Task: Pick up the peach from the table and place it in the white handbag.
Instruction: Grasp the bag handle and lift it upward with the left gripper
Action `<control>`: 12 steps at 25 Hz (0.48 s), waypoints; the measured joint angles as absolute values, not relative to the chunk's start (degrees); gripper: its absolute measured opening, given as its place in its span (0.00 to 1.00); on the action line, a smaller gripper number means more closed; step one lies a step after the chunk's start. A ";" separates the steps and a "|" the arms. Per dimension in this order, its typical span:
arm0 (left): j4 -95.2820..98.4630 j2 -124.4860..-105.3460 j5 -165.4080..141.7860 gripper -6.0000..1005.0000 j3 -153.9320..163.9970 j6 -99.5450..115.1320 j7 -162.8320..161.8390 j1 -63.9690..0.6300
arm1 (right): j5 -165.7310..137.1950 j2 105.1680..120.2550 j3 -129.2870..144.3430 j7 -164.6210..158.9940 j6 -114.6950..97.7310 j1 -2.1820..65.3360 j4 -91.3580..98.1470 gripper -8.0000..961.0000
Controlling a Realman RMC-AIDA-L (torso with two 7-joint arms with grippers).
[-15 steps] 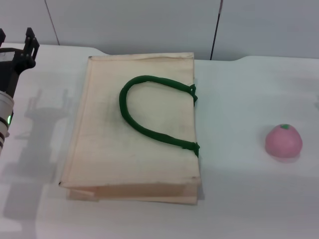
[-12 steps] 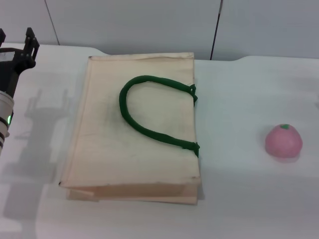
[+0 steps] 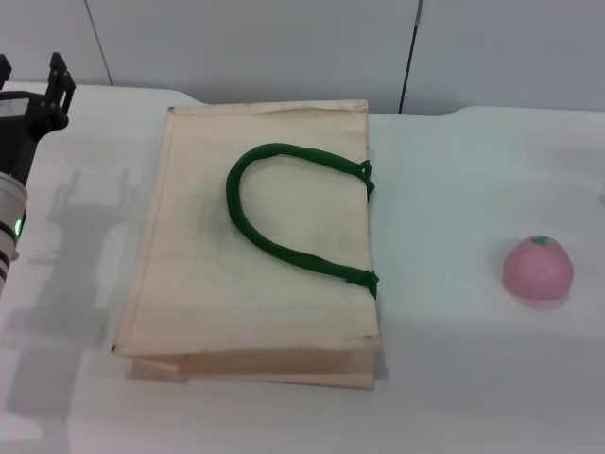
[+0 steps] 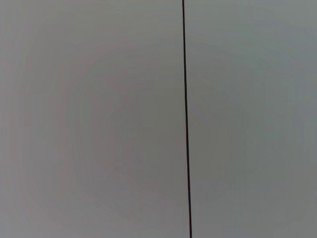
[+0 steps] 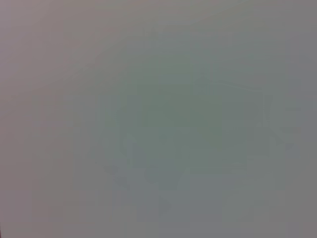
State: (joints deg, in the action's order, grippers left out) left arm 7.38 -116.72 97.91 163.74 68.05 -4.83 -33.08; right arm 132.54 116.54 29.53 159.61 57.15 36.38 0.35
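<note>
Head view: the white handbag (image 3: 255, 246) lies flat on the worktop (image 3: 454, 189), long axis near-to-far, its green handle (image 3: 284, 222) looped on top. The peach (image 3: 537, 268) sits well right, green mark up. Left gripper (image 3: 33, 80) hovers far left; can't tell its jaws. Wrist views: blank grey.

left end effector (image 3: 28, 85) cut off at edge, right arm unseen

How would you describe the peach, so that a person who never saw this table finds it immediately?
On the white table, a large cream handbag with green handles lies flat. The peach sits alone on the bare tabletop toward the robot's right of it. It is small, round and pink, with a green mark on top.
</note>
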 joint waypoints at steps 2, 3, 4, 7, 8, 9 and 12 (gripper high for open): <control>7.38 -116.71 97.91 0.68 163.74 67.86 -4.88 -33.13 | 132.54 116.54 29.53 159.61 57.00 36.38 0.35 0.92; 7.39 -116.72 97.91 0.68 163.74 67.79 -4.99 -33.17 | 132.54 116.53 29.53 159.61 56.92 36.38 0.35 0.92; 7.48 -116.70 97.91 0.69 163.74 67.70 -5.22 -33.19 | 132.54 116.51 29.53 159.61 56.87 36.38 0.35 0.92; 8.08 -116.51 97.83 0.68 163.79 66.94 -6.32 -33.31 | 132.54 116.45 29.53 159.61 56.79 36.34 0.35 0.92; 8.18 -116.45 97.57 0.68 163.81 66.54 -7.02 -33.37 | 132.54 116.42 29.53 159.61 56.79 36.31 0.35 0.92; 8.19 -116.43 97.33 0.68 163.83 66.25 -7.53 -33.41 | 132.54 116.40 29.53 159.61 56.78 36.28 0.35 0.92; 7.83 -116.30 94.73 0.68 163.85 65.34 -11.21 -33.60 | 132.47 116.33 29.53 159.17 56.77 36.14 0.35 0.92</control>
State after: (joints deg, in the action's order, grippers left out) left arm 7.83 -116.30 94.73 163.85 65.34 -11.21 -33.60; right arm 132.47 116.33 29.53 159.17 56.77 36.14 0.35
